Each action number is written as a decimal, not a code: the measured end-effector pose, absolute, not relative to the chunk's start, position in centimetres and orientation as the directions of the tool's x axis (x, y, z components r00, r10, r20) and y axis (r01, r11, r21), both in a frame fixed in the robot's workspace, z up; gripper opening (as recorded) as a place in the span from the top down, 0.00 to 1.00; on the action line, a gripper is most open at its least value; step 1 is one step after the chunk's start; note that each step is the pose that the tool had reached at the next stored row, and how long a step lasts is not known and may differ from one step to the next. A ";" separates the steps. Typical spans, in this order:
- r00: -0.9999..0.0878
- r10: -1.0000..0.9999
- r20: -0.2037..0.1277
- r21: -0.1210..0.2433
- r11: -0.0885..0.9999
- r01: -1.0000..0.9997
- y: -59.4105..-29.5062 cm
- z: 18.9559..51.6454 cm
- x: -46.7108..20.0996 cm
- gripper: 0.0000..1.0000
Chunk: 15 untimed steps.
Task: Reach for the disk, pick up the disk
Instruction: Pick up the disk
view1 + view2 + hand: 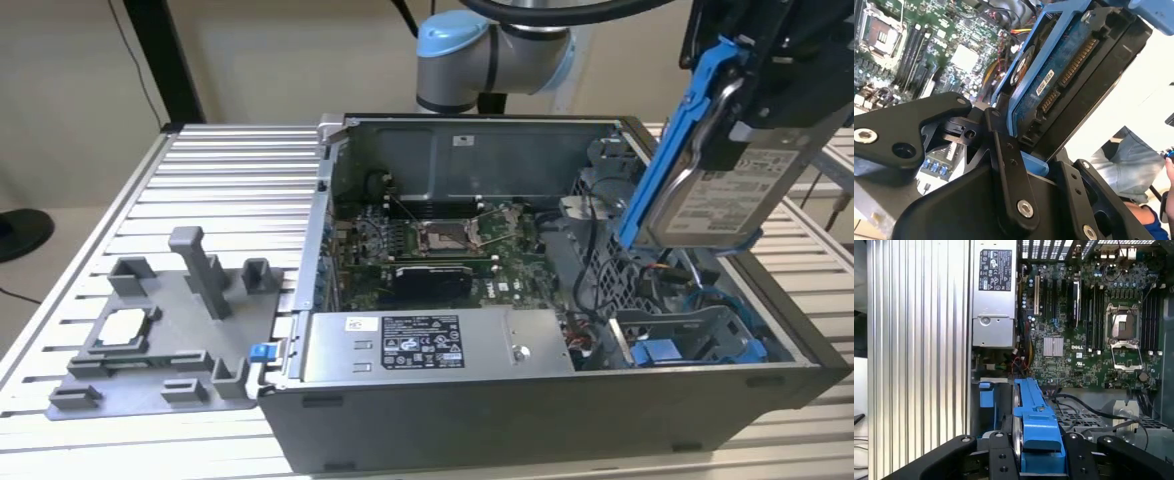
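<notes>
- Exterior view: the disk (707,205) is held in the air by the gripper (754,100), above the open computer case (534,400), on the exterior view's right side.
- The disk is seen hanging on edge and tilted, with its white label turned to the camera and a blue rail (674,140) along its edge.
- The gripper is clenched on the upper part of the disk; its black body is seen above the label.
- Inside the case, the green circuit board (454,245) is seen lying flat, and a silver box with labels (427,345) is placed near the front wall.
- A blue holder (694,345) is seen in the case, below the lifted disk and apart from it.
- A grey tray (160,330) is placed on the ribbed metal table (214,170), at the exterior view's left of the case, and a small square silver chip (123,325) is lying in it.
- In the second wrist view, the disk (1069,75) is shown between the black fingers (1009,170), with its connector side and blue frame visible, and the circuit board (919,45) is behind it.
- In the first wrist view, the blue rail (1036,425) is gripped between the fingers (999,455), above the circuit board (1089,330) and the silver box (995,295).
- A person's sleeve (1126,165) is visible at the edge of the second wrist view.
</notes>
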<state>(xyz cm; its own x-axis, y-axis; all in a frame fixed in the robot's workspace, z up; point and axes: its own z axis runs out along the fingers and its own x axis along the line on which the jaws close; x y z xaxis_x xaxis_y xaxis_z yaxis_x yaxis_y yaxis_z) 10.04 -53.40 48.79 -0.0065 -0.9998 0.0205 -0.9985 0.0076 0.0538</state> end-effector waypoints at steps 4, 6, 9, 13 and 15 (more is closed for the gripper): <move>-0.006 -1.000 0.021 0.056 0.008 -0.998 -54.7 48.8 10.3 1.00; -0.006 -1.000 0.021 0.056 0.008 -0.998 -55.3 48.8 10.4 1.00; -0.006 -1.000 0.021 0.058 0.008 -0.998 -56.1 48.8 10.5 1.00; -0.006 -1.000 0.021 0.058 0.008 -0.998 -56.9 48.8 10.8 1.00; -0.006 -1.000 0.021 0.059 0.008 -0.998 -57.3 48.8 11.0 1.00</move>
